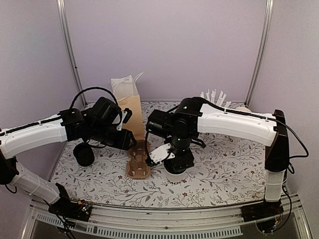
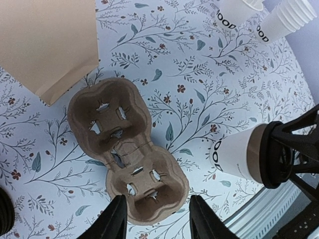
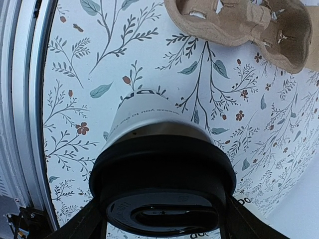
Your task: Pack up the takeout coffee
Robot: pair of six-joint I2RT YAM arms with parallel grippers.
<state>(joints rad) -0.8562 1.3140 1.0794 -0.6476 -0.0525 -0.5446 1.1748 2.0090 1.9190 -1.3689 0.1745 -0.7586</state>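
One takeout coffee (image 3: pixel 158 130), an open white cup with a black lid held just above it, stands on the table right of the carrier, also seen as the cup (image 1: pixel 177 167) and the cup (image 2: pixel 234 157). My right gripper (image 3: pixel 162 226) (image 1: pixel 175 160) is shut on its lid, a finger on each side. A stack of black lids stands at the left. The brown two-well cup carrier (image 2: pixel 124 149) (image 1: pixel 138 160) lies flat with both wells bare. My left gripper (image 2: pixel 159 219) hangs open above the carrier's near well, holding nothing. The brown paper bag (image 1: pixel 130 110) (image 2: pixel 45 45) stands behind the carrier.
A white cup of straws (image 1: pixel 214 97) and a stack of lidless white cups (image 1: pixel 242 107) (image 2: pixel 286 17) stand at the back right. The metal table edge (image 3: pixel 27 99) runs close beside the cup. Purple walls close in the back and sides.
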